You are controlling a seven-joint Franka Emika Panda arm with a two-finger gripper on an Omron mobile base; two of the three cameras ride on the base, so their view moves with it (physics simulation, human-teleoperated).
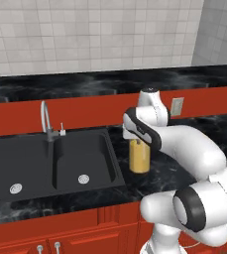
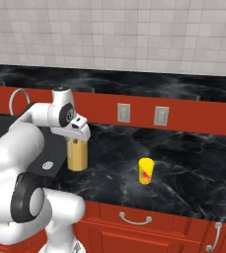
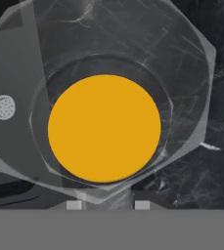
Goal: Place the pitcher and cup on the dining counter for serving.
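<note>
The pitcher (image 2: pixel 77 155) is standing upright on the counter (image 2: pixel 183 163) just beside the sink's (image 1: pixel 50 163) right edge, directly under the downward-pointing hand (image 2: pixel 77 140), whose grip I cannot tell, while the cup (image 2: pixel 145 171) is sitting well apart toward the counter's front edge.

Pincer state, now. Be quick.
Pincer: down over the pitcher rim, jaws partly closed; a firm grip cannot be told.

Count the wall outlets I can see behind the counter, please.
2. Both sit on the red strip behind the counter in the right base view: one outlet nearer the robot, the other outlet beside it, above the cup. More may be hidden.
</note>
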